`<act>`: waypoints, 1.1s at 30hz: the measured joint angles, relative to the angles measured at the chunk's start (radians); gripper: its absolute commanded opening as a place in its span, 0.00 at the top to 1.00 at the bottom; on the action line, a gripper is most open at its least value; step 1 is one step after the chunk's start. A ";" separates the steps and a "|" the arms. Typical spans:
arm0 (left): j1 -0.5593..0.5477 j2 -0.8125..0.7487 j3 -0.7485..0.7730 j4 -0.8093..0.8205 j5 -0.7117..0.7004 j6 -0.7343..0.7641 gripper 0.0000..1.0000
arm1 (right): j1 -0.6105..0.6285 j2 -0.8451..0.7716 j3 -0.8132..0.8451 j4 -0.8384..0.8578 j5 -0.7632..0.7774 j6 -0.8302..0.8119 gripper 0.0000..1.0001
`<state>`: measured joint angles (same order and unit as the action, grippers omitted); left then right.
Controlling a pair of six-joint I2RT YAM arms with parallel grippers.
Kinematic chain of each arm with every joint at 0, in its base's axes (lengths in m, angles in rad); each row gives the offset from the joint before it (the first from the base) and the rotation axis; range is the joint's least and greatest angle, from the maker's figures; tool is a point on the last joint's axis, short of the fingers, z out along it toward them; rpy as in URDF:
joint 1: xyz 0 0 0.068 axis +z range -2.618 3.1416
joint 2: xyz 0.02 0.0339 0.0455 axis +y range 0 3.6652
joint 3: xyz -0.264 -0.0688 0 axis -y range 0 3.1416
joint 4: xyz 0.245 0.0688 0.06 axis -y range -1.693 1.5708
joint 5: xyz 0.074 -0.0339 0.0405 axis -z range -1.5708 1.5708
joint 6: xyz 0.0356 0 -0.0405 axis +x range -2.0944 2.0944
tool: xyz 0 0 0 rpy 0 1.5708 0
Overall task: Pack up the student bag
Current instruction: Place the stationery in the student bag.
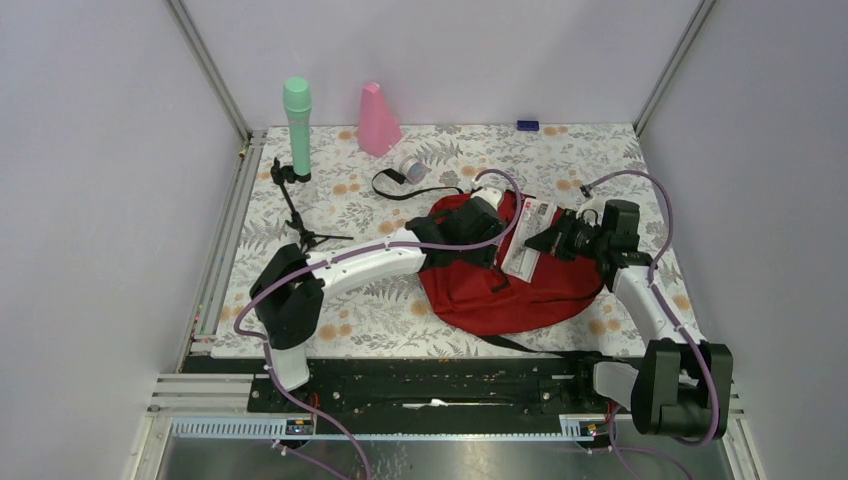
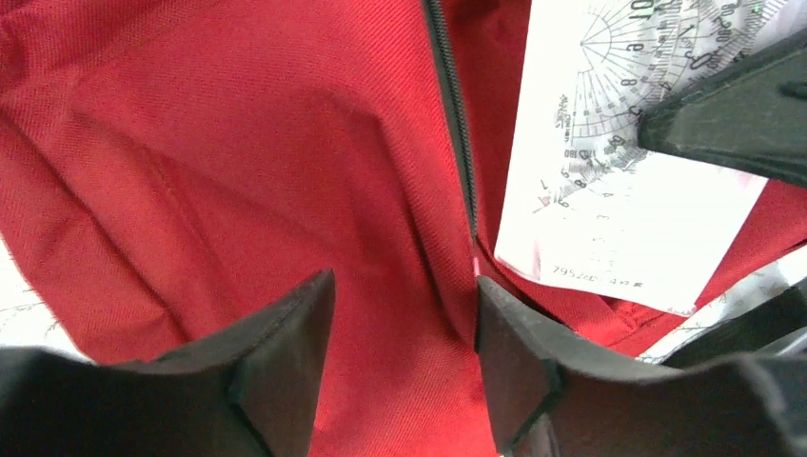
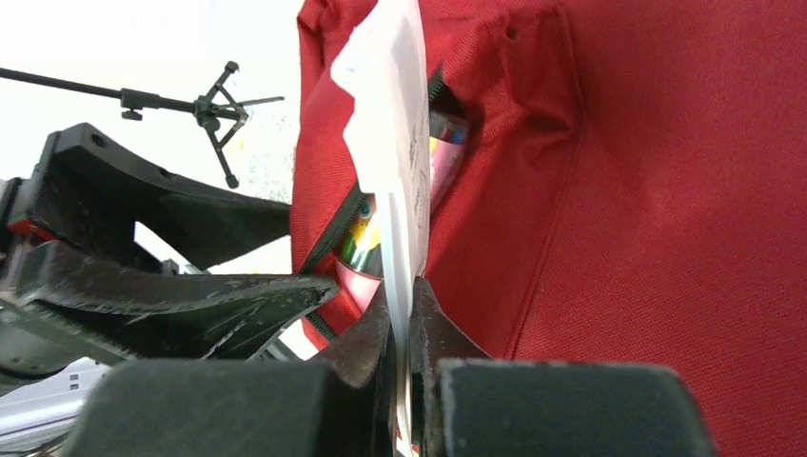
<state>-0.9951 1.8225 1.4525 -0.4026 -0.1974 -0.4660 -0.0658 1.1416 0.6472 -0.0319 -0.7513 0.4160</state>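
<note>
The red student bag point(image 1: 510, 290) lies on the floral table mat and fills both wrist views point(image 2: 238, 171) point(image 3: 666, 190). My right gripper point(image 1: 548, 240) point(image 3: 400, 300) is shut on a flat white packet with a printed protractor point(image 1: 526, 240) point(image 3: 390, 143). It holds the packet edge-on at the bag's open black zipper point(image 2: 452, 114). The packet also shows in the left wrist view point(image 2: 609, 209). My left gripper point(image 1: 488, 232) point(image 2: 404, 295) is open, its fingers straddling red fabric beside the zipper. Colourful items point(image 3: 442, 157) show inside the opening.
A green cylinder point(image 1: 297, 125) and a pink bottle point(image 1: 378, 118) stand at the back. A small black tripod point(image 1: 300, 210) stands at the left. A small roll point(image 1: 410, 168) with a black strap point(image 1: 392, 186) lies behind the bag. A blue item point(image 1: 527, 125) lies by the back wall.
</note>
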 measured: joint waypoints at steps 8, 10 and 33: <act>-0.033 0.037 0.089 -0.091 -0.096 0.068 0.29 | 0.003 0.116 -0.027 0.003 -0.029 0.027 1.00; -0.045 0.061 0.132 -0.113 -0.123 0.097 0.35 | 0.006 0.153 -0.022 0.008 -0.046 0.031 1.00; -0.060 0.135 0.182 -0.140 -0.244 0.092 1.00 | 0.164 0.309 0.064 0.023 -0.095 0.064 1.00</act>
<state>-1.0554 1.9575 1.6344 -0.5430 -0.4412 -0.3740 0.0978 1.4506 0.7116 -0.0090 -0.8459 0.4805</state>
